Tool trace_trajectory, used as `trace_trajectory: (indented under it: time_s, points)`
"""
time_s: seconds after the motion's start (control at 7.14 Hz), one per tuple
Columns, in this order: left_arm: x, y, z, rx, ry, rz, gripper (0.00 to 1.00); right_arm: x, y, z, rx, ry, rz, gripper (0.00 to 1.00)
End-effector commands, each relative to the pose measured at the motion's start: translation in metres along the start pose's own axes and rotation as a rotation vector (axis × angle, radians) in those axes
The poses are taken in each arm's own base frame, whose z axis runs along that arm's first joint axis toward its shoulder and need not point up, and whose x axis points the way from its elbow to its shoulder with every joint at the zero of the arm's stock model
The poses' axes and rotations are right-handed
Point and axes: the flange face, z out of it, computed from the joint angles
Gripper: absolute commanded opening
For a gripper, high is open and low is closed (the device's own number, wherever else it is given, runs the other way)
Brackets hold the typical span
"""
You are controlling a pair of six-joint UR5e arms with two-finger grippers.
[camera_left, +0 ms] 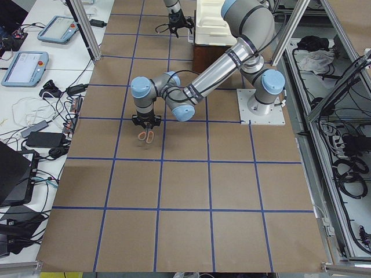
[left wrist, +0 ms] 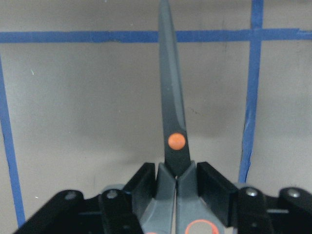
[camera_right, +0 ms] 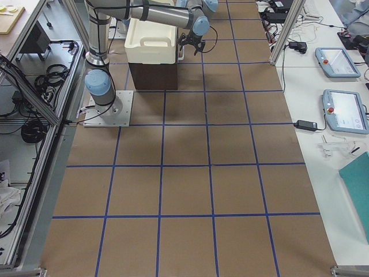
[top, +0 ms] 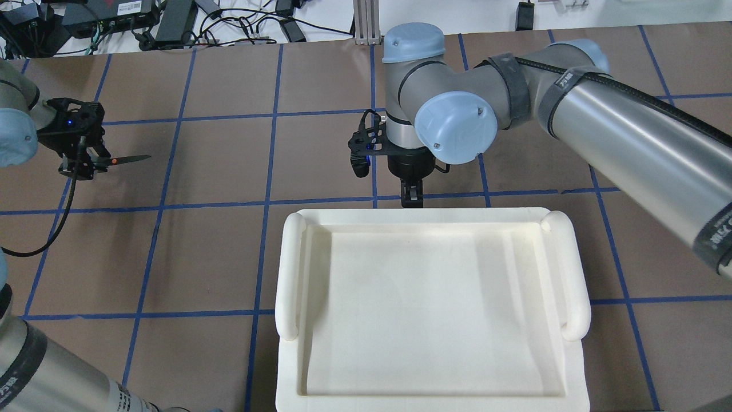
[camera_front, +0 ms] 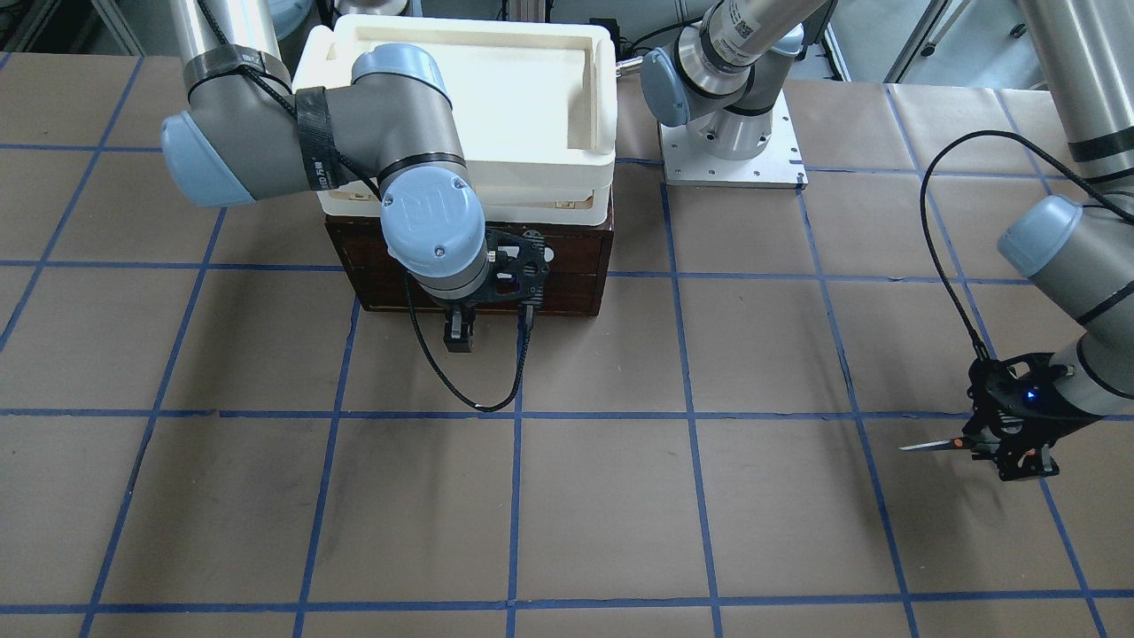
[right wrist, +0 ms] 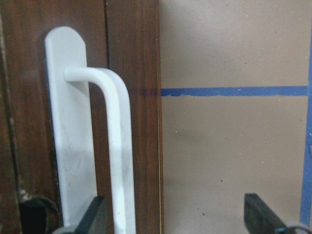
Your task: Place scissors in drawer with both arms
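My left gripper (camera_front: 1010,439) is shut on the scissors (camera_front: 935,444) at their handles and holds them just above the table, far to my left, blades level and pointing toward the middle. In the left wrist view the fingers (left wrist: 212,183) clamp the scissors (left wrist: 174,122) just below the orange pivot. My right gripper (camera_front: 458,337) hangs open in front of the closed dark brown drawer (camera_front: 567,266). In the right wrist view its white bar handle (right wrist: 117,146) runs next to one finger (right wrist: 92,214); the jaws stand wide apart and hold nothing.
A white tray-like box (camera_front: 496,89) sits on top of the drawer cabinet. The left arm's base plate (camera_front: 731,155) stands beside it. Brown paper with a blue tape grid covers the table (camera_front: 620,496). Cables and tablets lie beyond the table's edge.
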Motion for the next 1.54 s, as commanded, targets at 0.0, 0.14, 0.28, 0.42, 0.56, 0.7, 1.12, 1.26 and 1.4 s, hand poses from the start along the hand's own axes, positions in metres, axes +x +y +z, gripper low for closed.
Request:
trace_trajectory:
  time_s: [0.0,0.14,0.28,0.42,0.56,0.7,1.12,1.26,1.4]
  points:
    - [0.001,0.002,-0.002,-0.001,0.002,-0.001,0.0,0.002,-0.001,0.002,0.002,0.001,-0.003,1.0]
    - [0.001,0.002,-0.001,0.0,0.004,-0.001,0.0,0.003,0.0,0.002,0.001,0.003,-0.003,1.0]
    - [0.001,0.002,-0.001,-0.002,0.003,-0.001,0.0,0.003,0.0,0.002,0.0,0.004,-0.003,1.0]
    - [0.001,0.002,-0.001,-0.001,0.004,-0.001,0.0,0.002,0.0,0.001,0.0,0.006,0.0,1.0]
    - [0.002,0.003,-0.001,-0.012,0.01,-0.001,0.0,0.002,0.0,0.0,0.001,0.007,0.0,1.0]
    - [0.002,0.004,0.0,-0.019,0.016,-0.001,0.0,0.003,-0.001,-0.002,0.003,0.018,-0.003,1.0]
    - [0.002,0.005,0.005,-0.013,0.02,-0.003,0.0,0.008,-0.001,-0.005,0.007,0.062,-0.011,1.0]
    - [0.002,0.005,0.006,-0.014,0.022,-0.003,0.0,0.008,-0.002,-0.006,0.01,0.067,-0.012,1.0]
    - [0.002,0.005,0.004,-0.013,0.018,-0.001,0.0,0.011,-0.003,-0.012,0.02,0.108,-0.018,1.0]
